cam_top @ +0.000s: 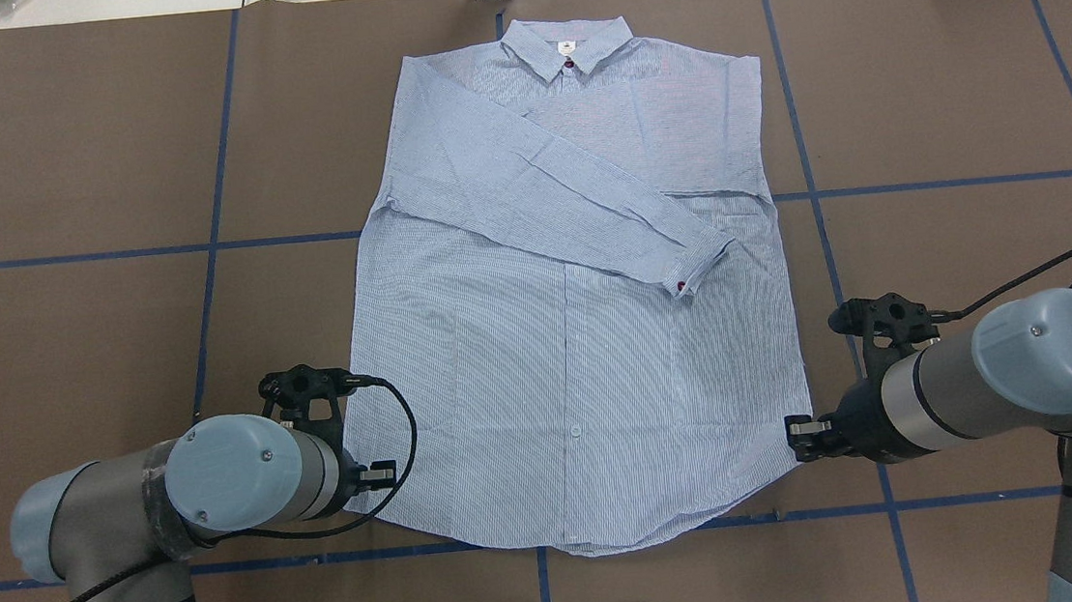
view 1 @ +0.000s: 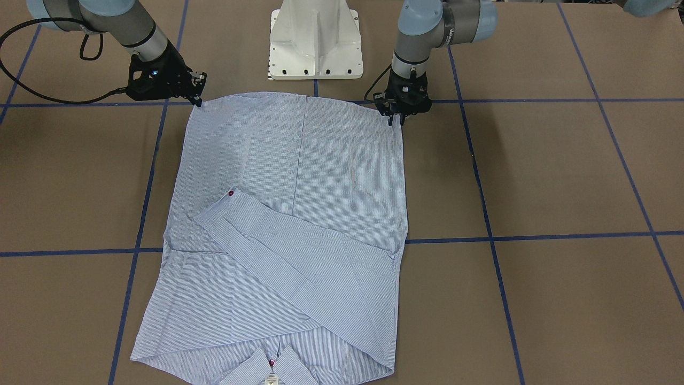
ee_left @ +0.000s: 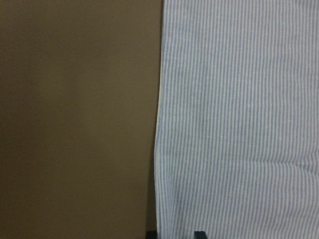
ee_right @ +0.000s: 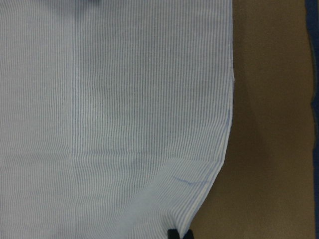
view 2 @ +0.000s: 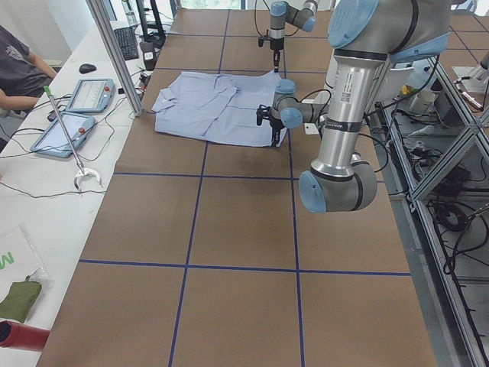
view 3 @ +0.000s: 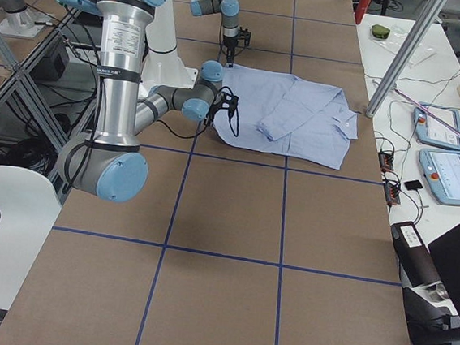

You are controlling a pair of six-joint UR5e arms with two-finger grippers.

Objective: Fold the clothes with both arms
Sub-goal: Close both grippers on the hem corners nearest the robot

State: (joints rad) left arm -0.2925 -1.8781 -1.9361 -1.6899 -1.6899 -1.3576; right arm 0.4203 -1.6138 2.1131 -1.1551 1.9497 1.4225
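On the brown, blue-taped table (cam_top: 92, 330), from the robot's left: left gripper (view 1: 396, 121), low at one hem corner, jaws narrowly apart astride the cloth's side edge. Light-blue striped shirt (cam_top: 592, 383), flat at the table's middle, collar (cam_top: 567, 46) away from the robot, one sleeve (cam_top: 567, 206) folded slantwise across the chest. Right gripper (view 1: 199, 101), at the opposite hem corner, jaws pinched nearly together on the shirt's edge.

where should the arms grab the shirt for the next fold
Probably the two hem corners nearest the robot, each from its outer side. The shirt lies flat, a sleeve folded across, so those corners are free edges; the left gripper and right gripper sit there.
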